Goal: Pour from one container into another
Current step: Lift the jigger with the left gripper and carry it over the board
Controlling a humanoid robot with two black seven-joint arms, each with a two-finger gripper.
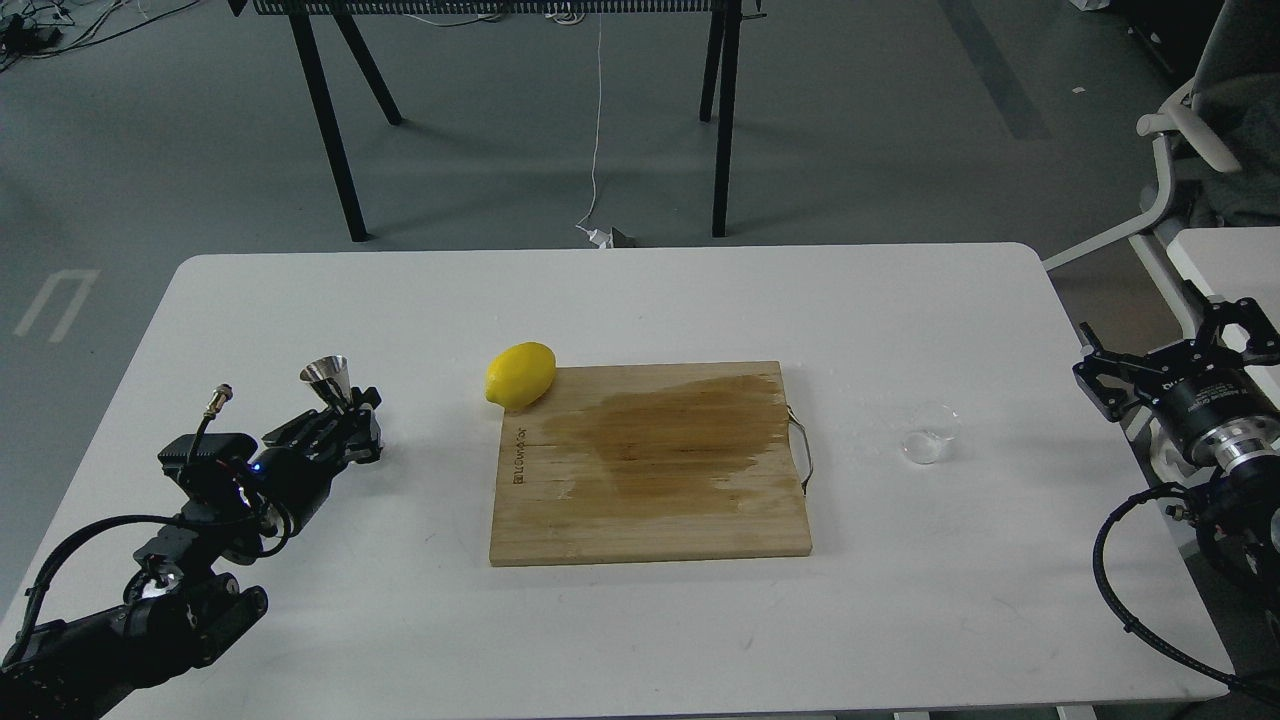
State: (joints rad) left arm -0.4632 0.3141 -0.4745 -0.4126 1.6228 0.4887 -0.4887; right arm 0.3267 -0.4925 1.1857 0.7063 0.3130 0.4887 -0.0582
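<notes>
The tiny clear glass cup (pixel 928 436) stands on the white table (pixel 620 300) to the right of the board, with nothing touching it. The steel jigger (pixel 326 374) shows only its upper cone at the left; its lower half is hidden by my left gripper (pixel 348 412), which is shut on it and holds it nearly upright just above the table. My right gripper (pixel 1168 358) hangs open beyond the table's right edge, well to the right of the cup and holding nothing.
A wooden cutting board (pixel 650 500) with a dark wet stain and a metal handle on its right side lies mid-table. A yellow lemon (pixel 520 375) rests at its far left corner. A chair (pixel 1190 150) stands at the far right.
</notes>
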